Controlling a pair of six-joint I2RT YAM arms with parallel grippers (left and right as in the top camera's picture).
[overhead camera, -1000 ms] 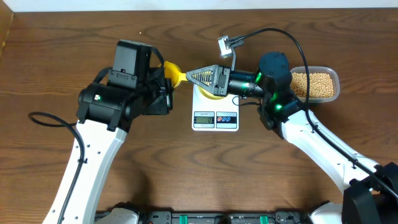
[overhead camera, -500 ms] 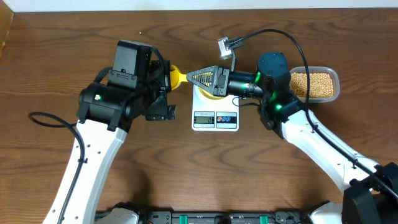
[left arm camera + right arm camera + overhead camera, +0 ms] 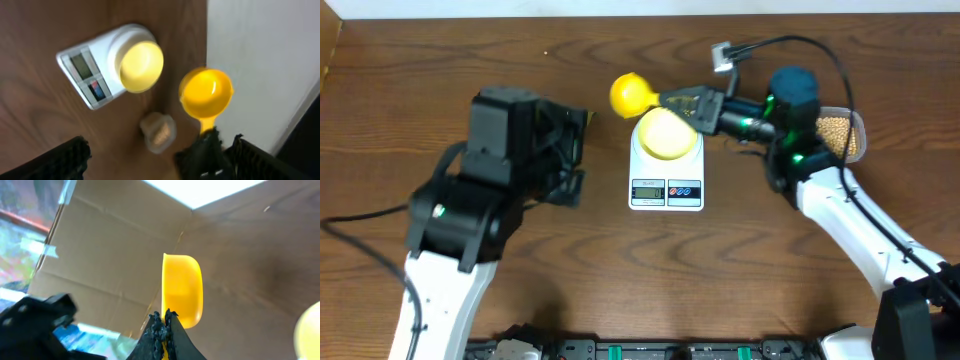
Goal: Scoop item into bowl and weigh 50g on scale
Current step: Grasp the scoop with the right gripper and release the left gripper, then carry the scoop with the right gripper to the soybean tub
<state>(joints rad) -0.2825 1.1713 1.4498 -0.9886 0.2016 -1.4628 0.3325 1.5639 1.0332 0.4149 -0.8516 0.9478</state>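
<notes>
Scale [image 3: 666, 190] sits mid-table, display toward the robot. Left gripper [image 3: 572, 155] hangs left of it, fingers spread wide, holding nothing. Bowl [image 3: 665, 133] rests on the scale's platform. Just beyond, right gripper [image 3: 163, 322] is clamped on the scoop [image 3: 631, 94] handle, cup apparently tilted. Beans [image 3: 840, 130] lie in the tub [image 3: 863, 135] far right, partly hidden by the right arm.

Pale bowl [image 3: 665, 134] atop scale [image 3: 666, 190] (scoop [image 3: 630, 94] just beside)
</notes>
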